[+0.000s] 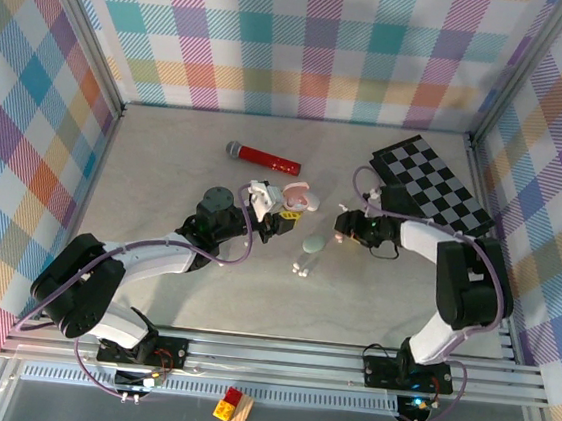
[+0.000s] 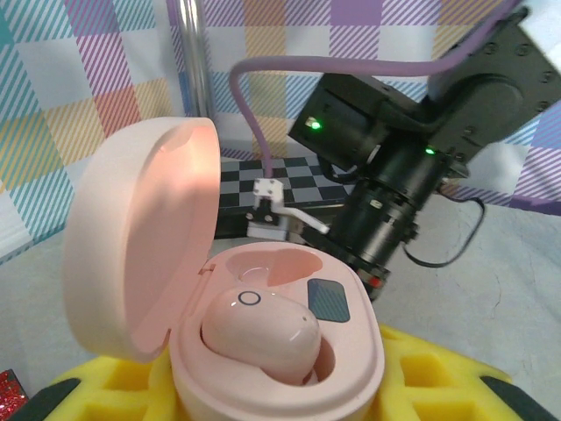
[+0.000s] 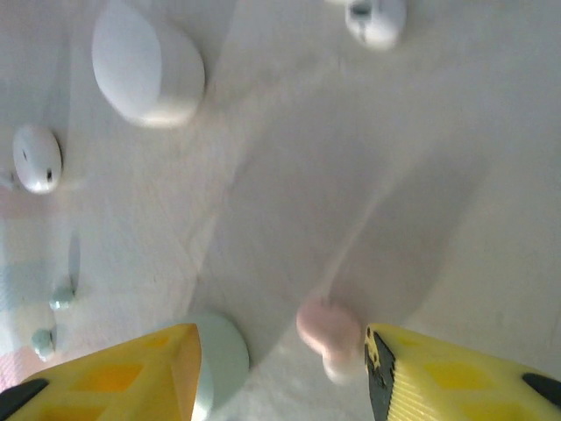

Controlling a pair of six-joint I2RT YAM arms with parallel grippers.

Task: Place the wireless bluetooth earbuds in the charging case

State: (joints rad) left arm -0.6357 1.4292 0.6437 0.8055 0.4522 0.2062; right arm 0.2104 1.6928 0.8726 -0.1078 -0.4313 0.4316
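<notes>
My left gripper is shut on an open pink charging case, lid tipped back to the left. One pink earbud sits in the case's near slot; the far slot is empty. My right gripper stands open low over the table, right of the case. A second pink earbud lies on the table between its yellow fingers, close against the right finger. A pale green oval case lies by the left finger.
A white oval case, two white earbuds and small pale green bits lie on the table beyond the right gripper. A red microphone lies at the back, a checkered board at the back right.
</notes>
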